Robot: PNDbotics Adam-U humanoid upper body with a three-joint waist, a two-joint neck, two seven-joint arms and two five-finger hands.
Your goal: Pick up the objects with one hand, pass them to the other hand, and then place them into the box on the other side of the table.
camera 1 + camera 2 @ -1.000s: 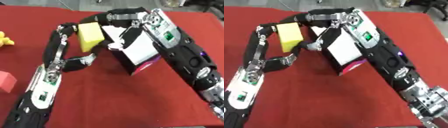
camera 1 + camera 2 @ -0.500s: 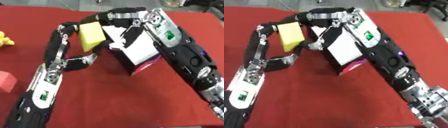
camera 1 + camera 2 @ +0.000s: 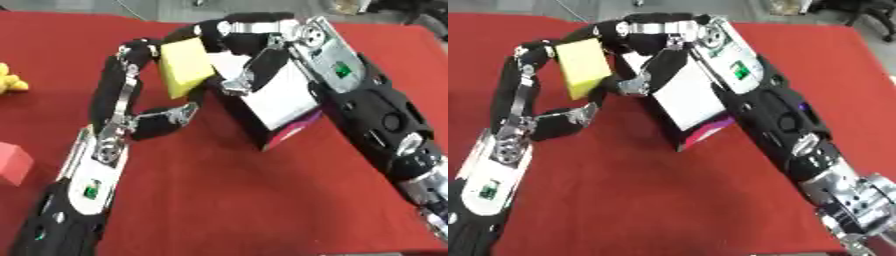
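So the yellow rectangular foam-looking block [image 3: 185, 67] is up in the air over the far middle of the red cloth-covered surface [image 3: 219, 200], right where the two arms meet. The left hand [image 3: 140, 55] sits curled against the block's left edge, and the right hand [image 3: 229, 37] comes over from the far right with its fingers wrapped toward the block's top and right side. Looks to me like a mid-handoff moment, both hands on it, though I can't really tell which one is carrying the weight.

Handling-wise, I'd guess it's a sponge or foam pad: light, soft, squashy, not slippery, nothing to break. The flat broad faces are the obvious place to pinch it, thumb on one face and fingers on the other, near the middle so it doesn't swing. Squeeze too hard and it'll just deform.

Just under the hands, right of centre, is the white cardboard box with a magenta edge [image 3: 276, 102], tipped at an angle.

Off at the left edge there's a small yellow toy-like thing [image 3: 9, 80] and a pink block [image 3: 12, 162], both well apart from the action.
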